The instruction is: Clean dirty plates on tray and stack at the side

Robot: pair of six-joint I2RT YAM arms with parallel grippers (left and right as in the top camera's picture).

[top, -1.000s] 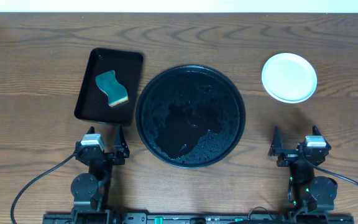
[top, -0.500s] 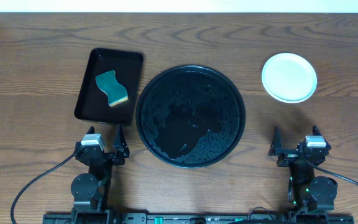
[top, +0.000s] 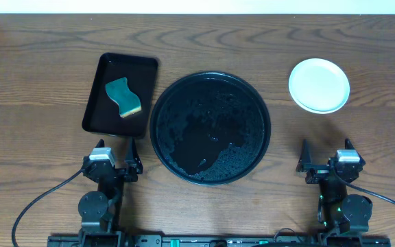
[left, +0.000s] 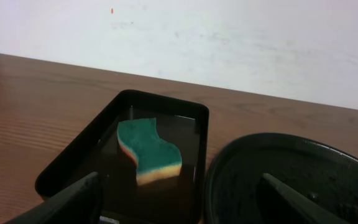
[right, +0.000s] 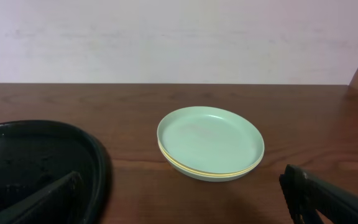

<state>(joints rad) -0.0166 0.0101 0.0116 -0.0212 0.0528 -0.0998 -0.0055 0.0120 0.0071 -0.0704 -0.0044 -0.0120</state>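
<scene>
The round black tray (top: 210, 127) lies wet and bare at the table's middle; its rim shows in the left wrist view (left: 229, 163) and the right wrist view (right: 99, 163). The plates (top: 319, 85) sit stacked on the wood at the far right, a mint one on top with a yellow edge showing beneath it (right: 210, 142). My left gripper (top: 115, 154) rests open near the front edge, left of the tray, its jaws (left: 179, 186) wide and holding nothing. My right gripper (top: 326, 156) rests open at the front right, facing the stack, nothing between its fingers (right: 182, 180).
A rectangular black tray (top: 94, 103) stands left of the round one and holds a teal wavy sponge (top: 124, 97), also seen ahead of the left gripper (left: 149, 150). A white wall runs along the table's far edge.
</scene>
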